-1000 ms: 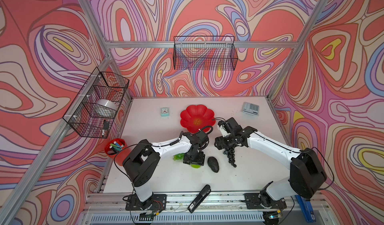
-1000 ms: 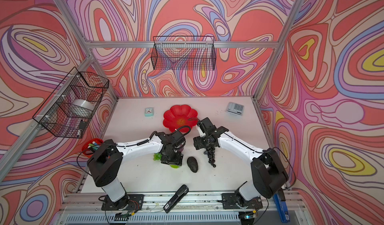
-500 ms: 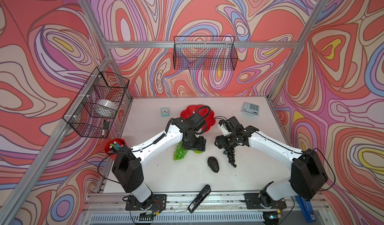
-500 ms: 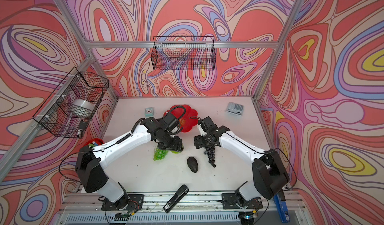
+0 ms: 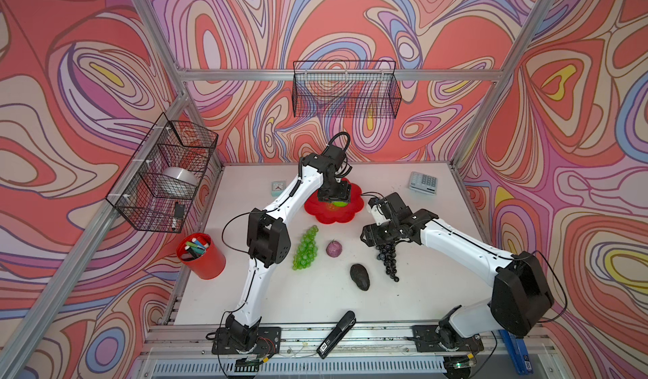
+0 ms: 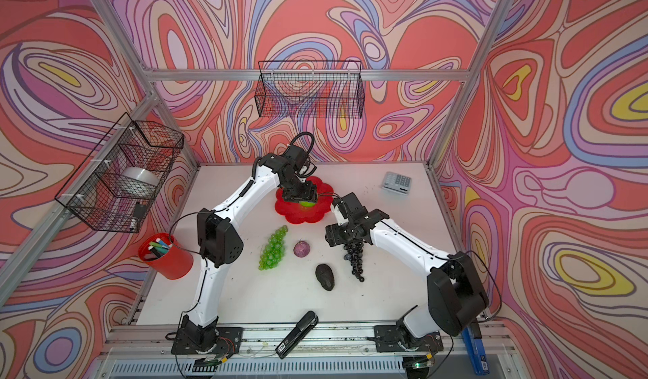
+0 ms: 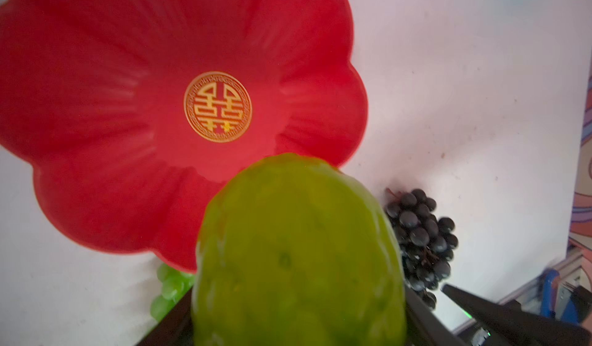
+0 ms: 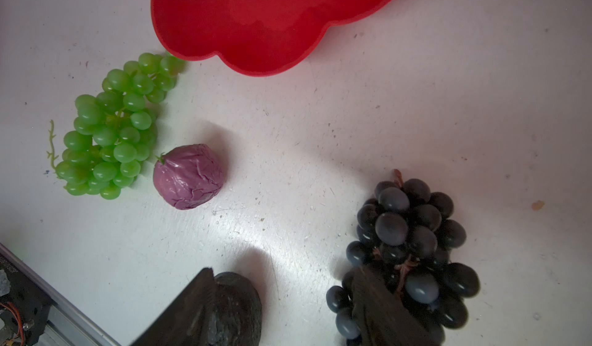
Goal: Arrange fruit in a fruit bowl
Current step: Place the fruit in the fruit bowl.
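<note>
- The red cup (image 5: pixel 200 256) of markers is standing at the left edge of the counter (image 5: pixel 298 303).
- The translucent green grape bunch (image 5: pixel 306 248) is lying on the counter, its upper tip just beside the rim of the fruit bowl (image 5: pixel 345 216).
- The left claw (image 5: pixel 335 201) is gripping the bumpy lime-green ball (image 5: pixel 339 204) and holding it over the red flower-shaped bowl. I cannot tell whether the ball is touching the dish.
- The small purple round fruit (image 5: pixel 333 248) is sitting on the counter between the green bunch and the black avocado shape (image 5: pixel 360 277).
- The dark purple-black grape bunch (image 5: pixel 387 259) is lying just right of the avocado.
- The right claw (image 5: pixel 381 241) is hanging over that bunch's stem end, its jaws standing wide and closing on nothing.
</note>
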Robot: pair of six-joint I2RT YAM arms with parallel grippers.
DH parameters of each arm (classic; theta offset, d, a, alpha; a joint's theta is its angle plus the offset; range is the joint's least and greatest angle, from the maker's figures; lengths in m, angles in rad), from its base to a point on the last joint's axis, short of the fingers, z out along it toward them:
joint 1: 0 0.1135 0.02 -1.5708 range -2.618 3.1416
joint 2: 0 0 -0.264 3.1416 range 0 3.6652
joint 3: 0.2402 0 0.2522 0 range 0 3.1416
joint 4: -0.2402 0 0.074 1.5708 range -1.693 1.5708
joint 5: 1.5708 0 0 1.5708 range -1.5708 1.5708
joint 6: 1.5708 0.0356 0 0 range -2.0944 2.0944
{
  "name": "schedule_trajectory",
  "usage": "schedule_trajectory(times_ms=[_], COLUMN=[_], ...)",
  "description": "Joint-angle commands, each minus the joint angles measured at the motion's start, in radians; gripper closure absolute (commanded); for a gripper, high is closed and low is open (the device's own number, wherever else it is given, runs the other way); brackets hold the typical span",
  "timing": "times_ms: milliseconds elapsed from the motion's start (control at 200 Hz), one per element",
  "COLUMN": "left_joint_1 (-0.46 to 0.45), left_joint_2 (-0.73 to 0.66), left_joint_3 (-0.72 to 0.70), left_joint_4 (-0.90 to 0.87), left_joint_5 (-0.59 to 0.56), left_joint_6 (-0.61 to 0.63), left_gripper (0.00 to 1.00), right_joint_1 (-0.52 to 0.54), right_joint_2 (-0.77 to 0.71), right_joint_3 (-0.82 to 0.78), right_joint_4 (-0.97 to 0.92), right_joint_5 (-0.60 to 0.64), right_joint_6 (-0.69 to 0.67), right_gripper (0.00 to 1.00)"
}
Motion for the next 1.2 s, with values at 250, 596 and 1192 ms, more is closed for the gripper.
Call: schedule_trajectory(times_ms=[250,596,1192], left_joint_1=[0.042,0.057,0.074], left_joint_2=[0.115,0.173,0.228], left_joint_3=[0.063,0.065,0.067], left_joint_4=[-0.021,0.066,0.131], left_joint_5=[-0.022,-0.022,-0.033], left_joint_6=[0.03,0.01,-0.019], left_gripper=[0.59,0.59,0.55], right_joint_1=[-0.003,0.013,0.022], right_joint_2=[-0.019,-0.008,0.028], right_joint_3=[0.016,-0.002,-0.002], right_joint_4=[0.003,0.007,-0.007], right_joint_5=[-0.005,-0.027,-0.032], right_joint_6=[0.002,0.035,0.034], right_gripper=[0.29,0.29,0.29])
